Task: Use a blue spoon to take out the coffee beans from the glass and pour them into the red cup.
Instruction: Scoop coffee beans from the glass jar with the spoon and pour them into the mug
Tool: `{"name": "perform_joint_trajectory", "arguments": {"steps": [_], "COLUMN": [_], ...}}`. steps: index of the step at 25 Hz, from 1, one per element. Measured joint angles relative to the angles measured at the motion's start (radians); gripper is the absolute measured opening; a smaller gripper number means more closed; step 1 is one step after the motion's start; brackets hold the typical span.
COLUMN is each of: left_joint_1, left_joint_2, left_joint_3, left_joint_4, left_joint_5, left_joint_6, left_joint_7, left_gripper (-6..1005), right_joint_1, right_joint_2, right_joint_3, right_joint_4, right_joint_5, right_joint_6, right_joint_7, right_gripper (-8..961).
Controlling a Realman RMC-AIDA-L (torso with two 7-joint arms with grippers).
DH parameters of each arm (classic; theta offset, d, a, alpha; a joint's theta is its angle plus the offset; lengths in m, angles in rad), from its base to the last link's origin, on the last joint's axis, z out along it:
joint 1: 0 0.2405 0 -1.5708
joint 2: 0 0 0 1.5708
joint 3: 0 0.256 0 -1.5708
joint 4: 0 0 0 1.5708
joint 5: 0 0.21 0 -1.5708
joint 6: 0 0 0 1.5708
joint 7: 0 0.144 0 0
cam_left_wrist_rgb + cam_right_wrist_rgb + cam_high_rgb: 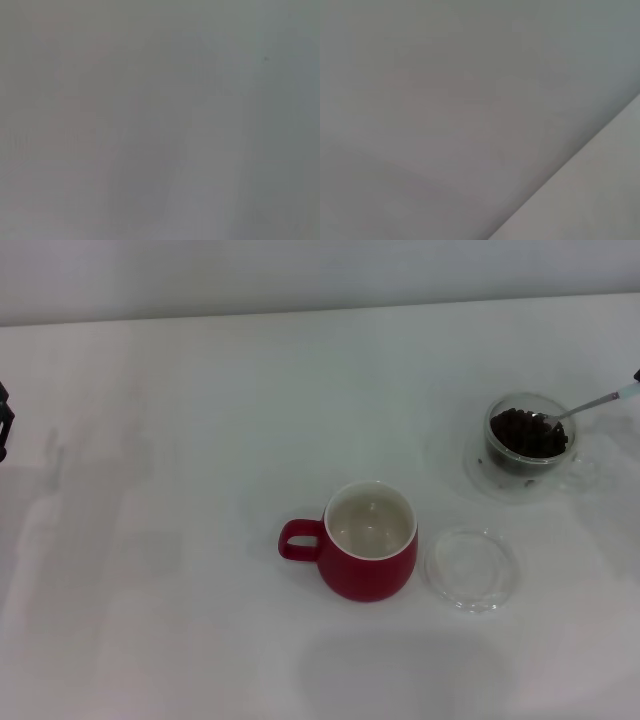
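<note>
resting on a white bench (200, 540), the glass (527, 433) of coffee beans (530, 432) held the blue spoon (585, 407), its bowl among the beans and its handle running out toward the right gripper, unseen past the edge. the red cup (370, 540) sat farther from that gripper, just beside a clear dish (472, 569). only a dark sliver of the left gripper (4, 420) showed, well apart; its state could not be told.

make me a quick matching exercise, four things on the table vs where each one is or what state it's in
Things:
1. red cup
2. glass
3. blue spoon
4. flat clear dish

States:
A. bowl end dipped into the beans
B. lying empty just right of the cup
C. holds coffee beans
D. white inside, no beans, handle pointing left

Pairs: 1-D, 2-C, 3-A, 4-B
</note>
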Motion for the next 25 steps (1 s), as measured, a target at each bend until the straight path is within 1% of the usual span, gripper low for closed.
{"name": "perform_joint_trajectory", "arguments": {"steps": [3,6,14,25], "left_joint_1": [-0.001,-0.001,-0.001,0.002], "left_joint_2": [0.000,0.000,0.000,0.000], "left_joint_3": [0.000,0.000,0.000,0.000], "left_joint_4": [0.000,-0.001,-0.001,-0.001], "left_joint_5": [0.000,0.000,0.000,0.000], "left_joint_6": [0.002,0.003,0.003,0.003], "left_joint_7": [0.000,0.000,0.000,0.000], "left_gripper": [560,561,561,560], "right_joint_1": [0.001,0.001,-0.005,-0.004], "right_joint_2": [-0.013,-0.018,-0.025,-0.028], "right_joint_3": [0.014,0.021,0.023,0.024], "right_joint_4": [0.035,0.048,0.049,0.049], "right_joint_5": [0.001,0.007,0.026,0.026], "right_joint_6": [0.001,0.005,0.013,0.054], "right_joint_7": [0.006,0.008,0.026,0.049], "right_gripper": [149,149,150,149]}}
